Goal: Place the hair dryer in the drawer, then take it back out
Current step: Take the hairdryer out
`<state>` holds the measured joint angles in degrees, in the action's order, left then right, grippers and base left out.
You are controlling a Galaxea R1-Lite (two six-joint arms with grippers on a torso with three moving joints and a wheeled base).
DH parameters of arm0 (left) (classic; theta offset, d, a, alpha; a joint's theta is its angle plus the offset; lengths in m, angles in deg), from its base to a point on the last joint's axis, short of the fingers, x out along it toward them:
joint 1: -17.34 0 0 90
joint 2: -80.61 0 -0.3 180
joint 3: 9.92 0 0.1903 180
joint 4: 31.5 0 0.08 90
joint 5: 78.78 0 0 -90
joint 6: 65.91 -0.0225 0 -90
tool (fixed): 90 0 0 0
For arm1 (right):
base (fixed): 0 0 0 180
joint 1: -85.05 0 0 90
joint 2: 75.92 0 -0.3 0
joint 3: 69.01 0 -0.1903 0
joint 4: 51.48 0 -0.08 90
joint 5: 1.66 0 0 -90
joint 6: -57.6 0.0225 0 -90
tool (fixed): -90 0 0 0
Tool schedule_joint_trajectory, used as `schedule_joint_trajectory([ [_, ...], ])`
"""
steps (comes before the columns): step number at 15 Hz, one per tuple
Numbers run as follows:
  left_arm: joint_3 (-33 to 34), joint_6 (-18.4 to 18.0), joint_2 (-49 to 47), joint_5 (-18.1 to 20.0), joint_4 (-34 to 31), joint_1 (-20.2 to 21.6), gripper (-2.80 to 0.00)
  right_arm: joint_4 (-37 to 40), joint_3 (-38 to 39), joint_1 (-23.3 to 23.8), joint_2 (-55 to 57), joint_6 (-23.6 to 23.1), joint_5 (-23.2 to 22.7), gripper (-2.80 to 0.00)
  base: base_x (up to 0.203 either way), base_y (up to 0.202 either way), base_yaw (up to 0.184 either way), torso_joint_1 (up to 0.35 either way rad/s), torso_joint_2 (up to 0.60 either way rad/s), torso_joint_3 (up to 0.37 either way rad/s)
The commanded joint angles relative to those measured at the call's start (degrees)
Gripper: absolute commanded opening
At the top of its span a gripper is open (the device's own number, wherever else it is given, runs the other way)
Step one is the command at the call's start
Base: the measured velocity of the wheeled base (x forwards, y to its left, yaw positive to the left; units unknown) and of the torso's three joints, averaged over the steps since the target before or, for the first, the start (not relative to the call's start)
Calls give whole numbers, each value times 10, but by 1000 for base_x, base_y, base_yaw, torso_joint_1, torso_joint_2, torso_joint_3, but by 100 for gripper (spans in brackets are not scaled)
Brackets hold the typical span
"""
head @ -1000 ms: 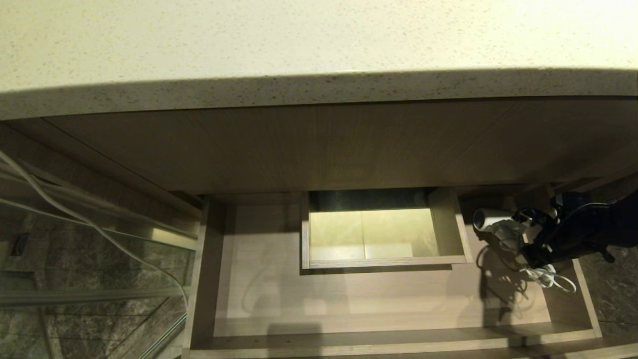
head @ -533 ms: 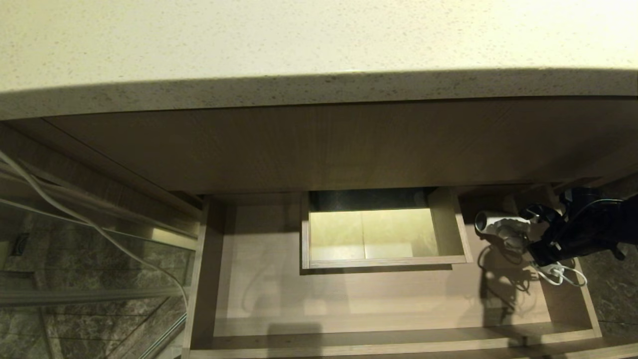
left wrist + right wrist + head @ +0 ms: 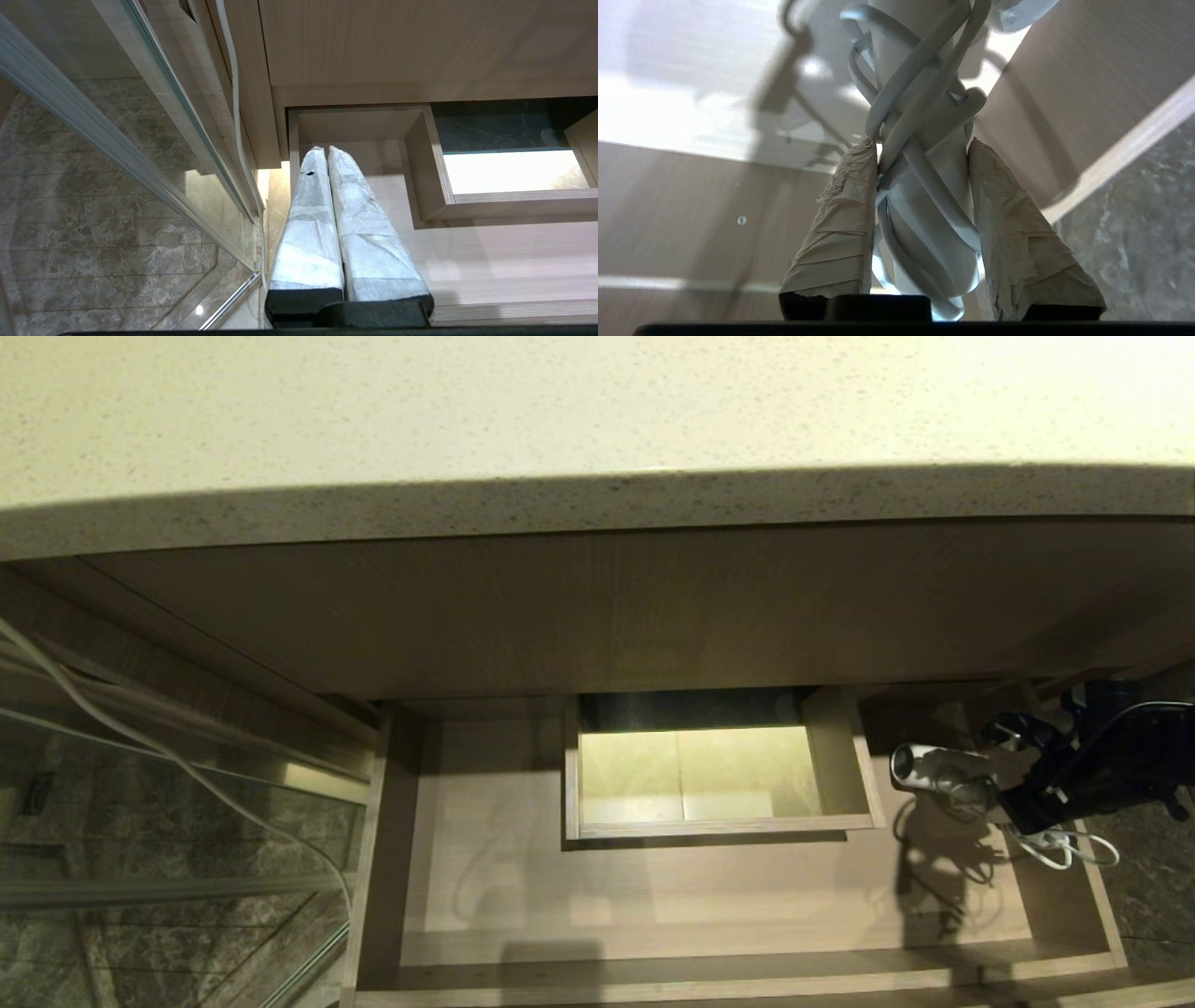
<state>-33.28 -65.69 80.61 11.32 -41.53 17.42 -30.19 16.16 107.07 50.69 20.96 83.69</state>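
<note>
I see one hair dryer (image 3: pixel 938 773), one drawer (image 3: pixel 653 896); barrel lies level, mouth pointing left; my right tool (image 3: pixel 922 154) clamps its cord-wrapped handle.

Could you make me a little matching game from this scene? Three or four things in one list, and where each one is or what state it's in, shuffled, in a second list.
Things:
1. hair dryer
2. left gripper
3. drawer
4. countertop

States:
A. pulled open, floor bare on its left side
B. fingers pressed together, holding nothing
C. pale and speckled, overhanging the cabinet
D. clamped by its cord-wrapped handle in the right gripper, above the drawer's right end

Pairs: 1-D, 2-B, 3-A, 4-C
</note>
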Motion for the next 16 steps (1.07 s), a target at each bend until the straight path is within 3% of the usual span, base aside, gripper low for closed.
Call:
schedule_joint_trajectory([
  [1, 23, 0, 0, 0, 1, 0, -280, 0, 18, 0, -20, -6, 0, -280, 0, 0, 0, 0, 0, 0],
  [6, 23, 0, 0, 0, 1, 0, -280, -1, 59, 0, -49, -11, 0, -280, 0, 0, 0, 0, 0, 0],
  [16, 23, 0, 0, 0, 1, 0, -280, 0, 69, 0, -72, -32, 0, -280, 0, 0, 0, 0, 0, 0],
])
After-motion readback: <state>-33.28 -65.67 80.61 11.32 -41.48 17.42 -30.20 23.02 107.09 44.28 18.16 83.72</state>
